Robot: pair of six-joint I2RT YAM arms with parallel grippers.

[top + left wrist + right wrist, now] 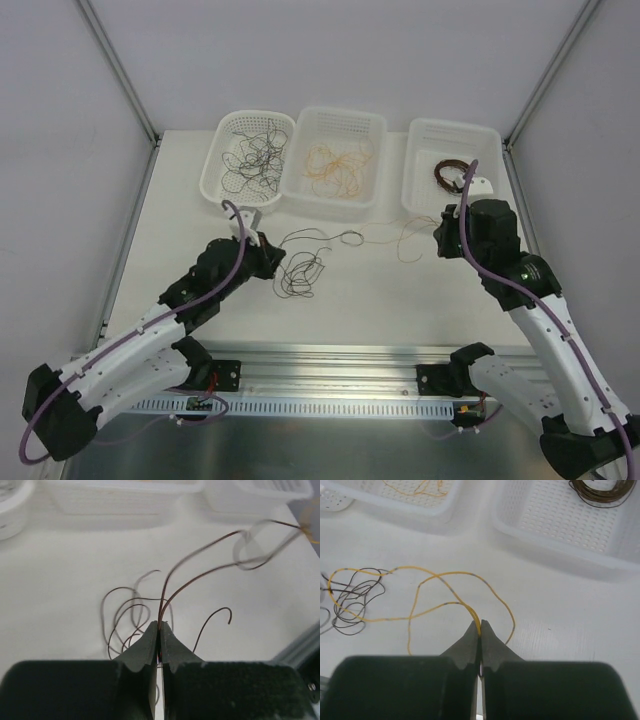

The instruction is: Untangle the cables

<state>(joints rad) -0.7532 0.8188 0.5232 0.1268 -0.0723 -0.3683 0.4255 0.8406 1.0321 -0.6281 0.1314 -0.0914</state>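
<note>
As far as my three feeds show, progress: partway, by my judgement; some wire is sorted and one knot is left on the table (180,220).
Left basket (213,165): a loose pile of black cables (255,155), sorted by colour but not visibly straightened.
Middle basket (380,125): orange-yellow cables (335,165) in loose loops, likewise lying inside.
Right basket (420,130): one neat dark-brown wire ring (447,172), lying inside near the right arm.
On the table: a small tangle (300,272) of dark strands, in front of the left and middle baskets, just beside the left arm's fingers.
Left gripper (159,627): fingers pressed together, pinching two dark brown strands (200,577) that rise from the tips and arc away to the right; loose loops of the same colour lie on the table just beyond.
Right gripper (480,625): fingers closed on a yellow strand (445,575), which runs left through the air to the dark strands held by the left gripper and meets them at a loop between the two grippers.
Done, as I judge it: black and orange-yellow lots binned and a brown ring coiled.
Left to do, as I judge it: part the yellow strand from the held dark strands, then drop each in the basket of its colour.
Unclear: whether the yellow strand is knotted into the held dark strands or only crosses them; I cannot tell from these views.
</note>
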